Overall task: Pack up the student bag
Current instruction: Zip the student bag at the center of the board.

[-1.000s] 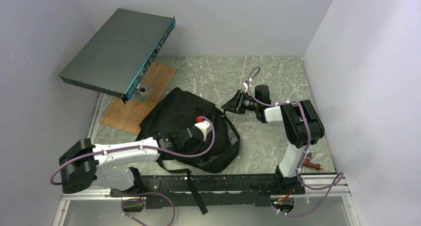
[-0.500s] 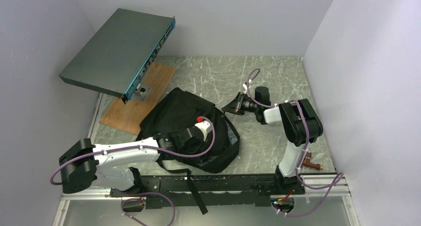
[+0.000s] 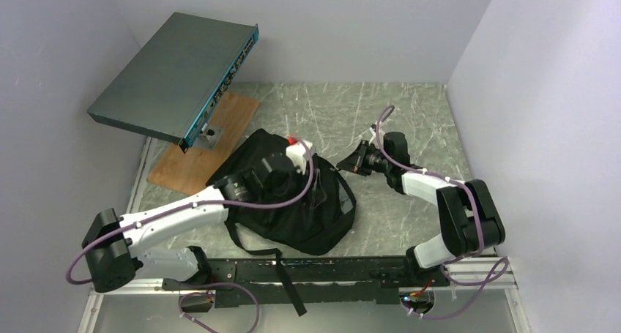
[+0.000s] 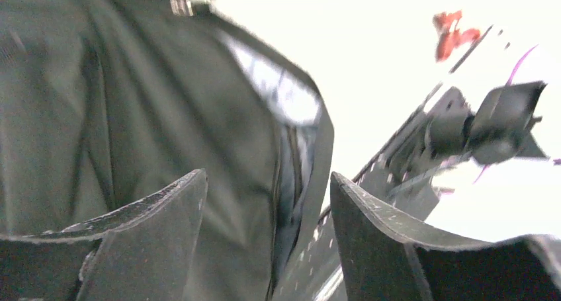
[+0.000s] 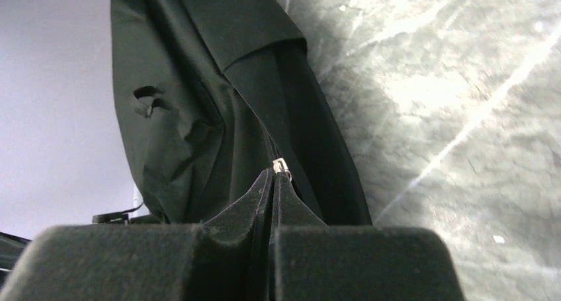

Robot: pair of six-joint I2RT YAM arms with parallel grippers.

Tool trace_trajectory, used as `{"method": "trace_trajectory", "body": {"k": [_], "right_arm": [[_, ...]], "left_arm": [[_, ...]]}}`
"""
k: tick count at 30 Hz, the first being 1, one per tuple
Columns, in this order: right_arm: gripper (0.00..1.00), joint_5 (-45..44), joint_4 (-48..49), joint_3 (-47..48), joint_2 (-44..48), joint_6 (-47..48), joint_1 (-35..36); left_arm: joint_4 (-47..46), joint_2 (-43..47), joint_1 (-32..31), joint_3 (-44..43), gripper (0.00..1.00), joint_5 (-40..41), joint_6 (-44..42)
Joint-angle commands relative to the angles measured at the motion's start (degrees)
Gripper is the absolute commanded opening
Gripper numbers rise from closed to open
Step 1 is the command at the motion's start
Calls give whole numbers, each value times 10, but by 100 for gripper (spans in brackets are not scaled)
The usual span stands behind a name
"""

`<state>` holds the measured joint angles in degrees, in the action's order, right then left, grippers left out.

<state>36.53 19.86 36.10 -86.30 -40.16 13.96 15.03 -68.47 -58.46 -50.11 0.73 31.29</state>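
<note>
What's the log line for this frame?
left gripper: open, over bag | right gripper: shut on zipper pull | bag: lying on table

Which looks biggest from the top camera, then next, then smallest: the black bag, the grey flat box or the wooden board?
1. Student bag and grey flat box: about alike. The box sits raised, nearer the camera, so I won't rank them.
2. Wooden board: smallest showing, partly hidden under the box.

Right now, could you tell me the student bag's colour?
The student bag is black, clearest in the top external view.
</note>
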Motion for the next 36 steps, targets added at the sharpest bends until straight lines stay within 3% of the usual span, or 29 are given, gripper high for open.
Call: {"method": "trace_trajectory", "body": {"k": [1,6,13,18,23,27,31,34,36], "right_arm": [[0,-57,-44,-18,52,22,8],[0,-56,-82,-5,74,44,10],[0,-105,-191,-11,161,102,12],[0,-169,-319,-46,267,125,62],[0,-244,-396,-97,400,48,182],[0,-219,-384,-132,504,-7,246],[0,-137,-361,-128,509,17,255],[0,-101,-332,-118,504,32,254],[0,-82,-307,-110,498,36,254]], "left_arm": [[-124,-66,56,-54,69,-26,-4],[-187,-223,136,-111,33,-89,51],[-222,-397,168,-170,13,-112,80],[-253,-453,199,-187,11,-147,112],[-253,-493,215,-233,11,-179,115],[-225,-505,222,-279,12,-206,98],[-207,-470,229,-294,15,-261,75],[-224,-401,233,-261,23,-329,57],[-237,-340,233,-229,35,-353,46]]}}
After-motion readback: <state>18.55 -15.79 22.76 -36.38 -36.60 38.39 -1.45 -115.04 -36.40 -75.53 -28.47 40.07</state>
